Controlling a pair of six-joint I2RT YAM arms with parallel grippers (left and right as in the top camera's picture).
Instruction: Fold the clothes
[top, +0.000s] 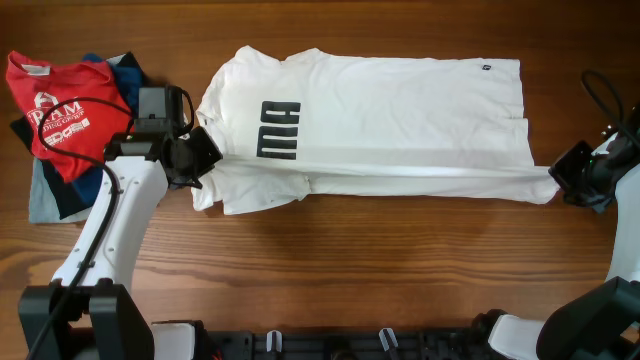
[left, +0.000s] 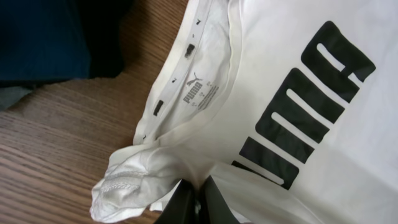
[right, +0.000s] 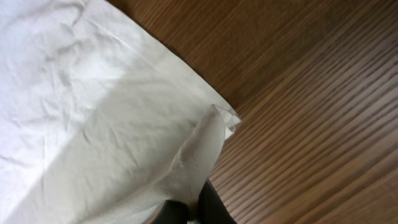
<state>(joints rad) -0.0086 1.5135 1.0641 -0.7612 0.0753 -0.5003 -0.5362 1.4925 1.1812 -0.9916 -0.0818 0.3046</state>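
Observation:
The clothes, a white T-shirt (top: 390, 110) with black lettering (top: 279, 131), lie spread across the wooden table, neck to the left, hem to the right. Its near long edge is folded over and pulled taut between both grippers. My left gripper (top: 203, 158) is shut on the shirt's fabric near the collar and sleeve; the left wrist view shows cloth pinched at the left gripper (left: 199, 198), with the neck label (left: 199, 93) above. My right gripper (top: 562, 178) is shut on the hem corner, and in the right wrist view the white fabric (right: 93, 124) rises into the right gripper (right: 193, 211).
A pile of other garments sits at the far left: a red T-shirt (top: 60, 110) with white lettering on top of dark blue (top: 128, 75) and grey (top: 42, 200) cloth. Black cables run over the pile and at the right edge (top: 600, 95).

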